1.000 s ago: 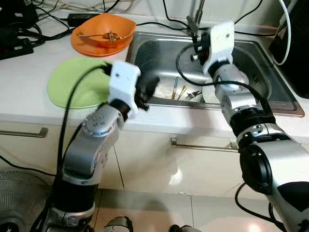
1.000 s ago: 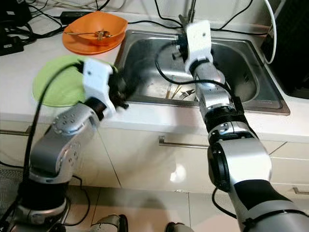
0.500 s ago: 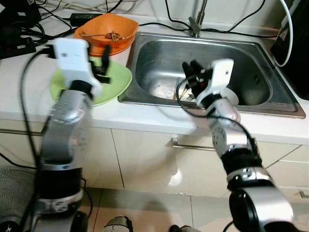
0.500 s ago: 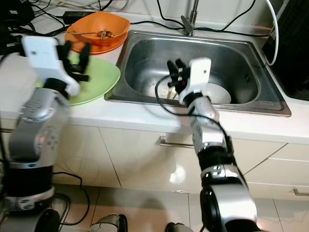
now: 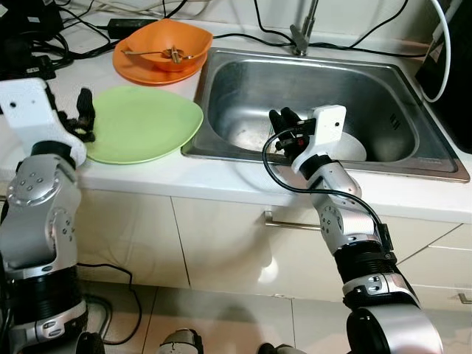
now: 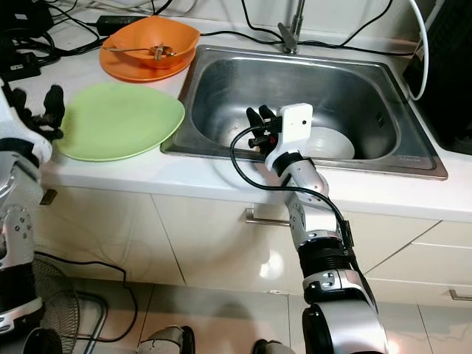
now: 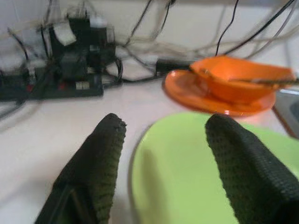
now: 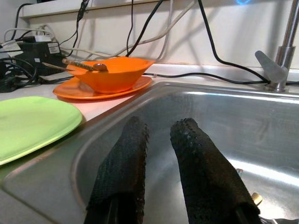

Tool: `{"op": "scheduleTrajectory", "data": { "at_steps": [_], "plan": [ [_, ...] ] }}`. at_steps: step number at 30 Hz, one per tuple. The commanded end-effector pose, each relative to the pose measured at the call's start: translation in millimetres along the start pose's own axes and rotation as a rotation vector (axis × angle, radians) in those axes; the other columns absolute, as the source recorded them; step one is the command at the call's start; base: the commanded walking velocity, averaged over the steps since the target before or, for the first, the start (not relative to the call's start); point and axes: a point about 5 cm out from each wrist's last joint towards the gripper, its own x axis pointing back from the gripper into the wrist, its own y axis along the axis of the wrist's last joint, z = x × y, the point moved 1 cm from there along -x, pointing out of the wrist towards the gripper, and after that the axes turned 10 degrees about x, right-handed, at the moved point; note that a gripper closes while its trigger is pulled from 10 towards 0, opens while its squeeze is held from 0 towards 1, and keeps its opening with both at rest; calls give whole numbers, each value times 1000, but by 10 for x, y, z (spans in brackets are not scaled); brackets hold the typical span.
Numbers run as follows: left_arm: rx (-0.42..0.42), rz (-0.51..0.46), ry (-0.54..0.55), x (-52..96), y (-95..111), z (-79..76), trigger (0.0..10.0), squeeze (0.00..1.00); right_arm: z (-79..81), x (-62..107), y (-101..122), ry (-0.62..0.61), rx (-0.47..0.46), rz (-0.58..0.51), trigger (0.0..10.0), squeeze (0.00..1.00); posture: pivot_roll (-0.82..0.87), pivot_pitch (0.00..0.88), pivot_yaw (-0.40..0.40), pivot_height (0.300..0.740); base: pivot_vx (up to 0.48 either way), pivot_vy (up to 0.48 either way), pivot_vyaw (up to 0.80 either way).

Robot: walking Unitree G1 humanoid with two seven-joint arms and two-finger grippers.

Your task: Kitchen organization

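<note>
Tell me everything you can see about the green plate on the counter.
The green plate is round, shallow and plain light green, smooth like plastic, with nothing on it. It lies flat on the white counter, between the sink and the left gripper, whose open fingers stand at its edge. The orange plate sits just behind it.

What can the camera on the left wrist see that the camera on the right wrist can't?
The left wrist view has more of the black power strip with its tangle of plugs, beyond the left gripper, whose fingers are spread wide. The right wrist view has more of the steel sink, and alone has the faucet, seen past the right gripper, whose fingers stand slightly apart, holding nothing. Both have the green plate, the orange bowl on its orange plate, and cables along the wall.
</note>
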Motion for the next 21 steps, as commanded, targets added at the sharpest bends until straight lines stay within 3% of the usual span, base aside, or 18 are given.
{"op": "scheduleTrajectory", "data": {
  "at_steps": [1, 2, 3, 5, 6, 12, 16, 19, 21],
  "plan": [
    [51, 63, 31, 56, -50, 68, 10000, 1000, -6, 22, 10, -1, -7, 7, 10000, 0, 209, 126, -54, 740, 0, 0, 0],
    [75, 110, 31, 77, -95, 87, 10000, 1000, -2, 22, 10, -1, -8, 9, 10000, 0, 212, 125, -57, 740, 0, 0, 0],
    [89, 148, 27, 94, -127, 95, 10000, 416, 1, 22, 10, 0, -8, 12, 10000, 0, 211, 125, -56, 740, 0, 0, 0],
    [102, 181, 22, 109, -151, 97, 10000, 416, 6, 22, 9, 2, -7, 14, 10000, 0, 209, 125, -55, 740, 0, 0, 0],
    [120, 205, 25, 121, -164, 106, 10000, 0, 9, 20, 10, 7, -2, 15, 10000, 0, 213, 126, -57, 740, 0, 0, 0],
    [195, 231, 89, 175, -101, 177, 10000, 0, 1, 17, 20, 7, 2, 19, 10000, 0, 217, 126, -56, 740, 0, 0, 0],
    [229, 261, 98, 211, -85, 148, 10000, 0, 3, 13, 17, 6, 1, 23, 10000, 0, 223, 126, -58, 740, 0, 0, 0],
    [318, 317, 84, 218, -160, 87, 10000, 0, 27, 2, 26, 14, 1, 22, 10000, 0, 219, 123, -55, 740, 0, 0, 0],
    [330, 325, 81, 218, -174, 74, 10000, 0, 31, 2, 26, 15, 1, 22, 10000, 0, 219, 123, -55, 740, 0, 0, 0]
  ]
}}
